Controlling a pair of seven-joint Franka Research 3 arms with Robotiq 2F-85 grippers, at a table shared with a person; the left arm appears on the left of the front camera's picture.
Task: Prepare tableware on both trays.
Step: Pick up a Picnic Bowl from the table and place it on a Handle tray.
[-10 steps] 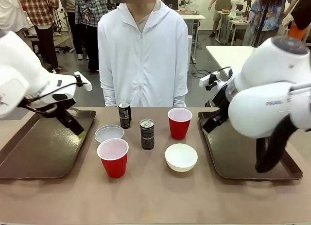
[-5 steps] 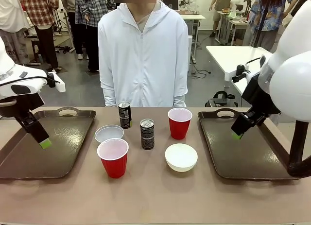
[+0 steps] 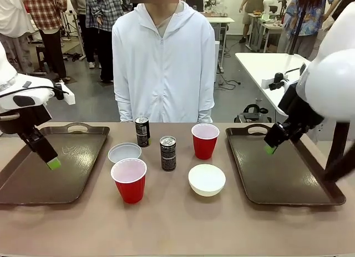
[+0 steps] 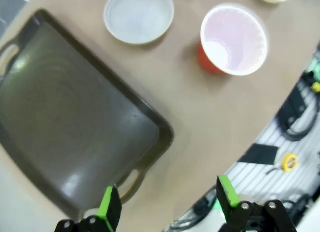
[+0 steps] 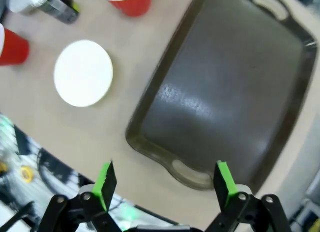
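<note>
Between the two dark brown trays stand the tableware pieces. One red cup is near me, the other red cup farther back. A white bowl lies beside the left tray, and a second bowl sits near the right tray. Two dark cans stand mid-table. My left gripper hangs open above the left tray, with a bowl and cup beyond. My right gripper hovers open over the right tray, beside a bowl.
A person in a white hooded jacket stands at the far side of the table, hands out of sight. Both trays hold nothing. The brown tabletop in front of the cups is bare. Other people and tables fill the background.
Both arms have swung outward above their own trays. Over the last half second they barely shifted. Nothing on the table moved.
</note>
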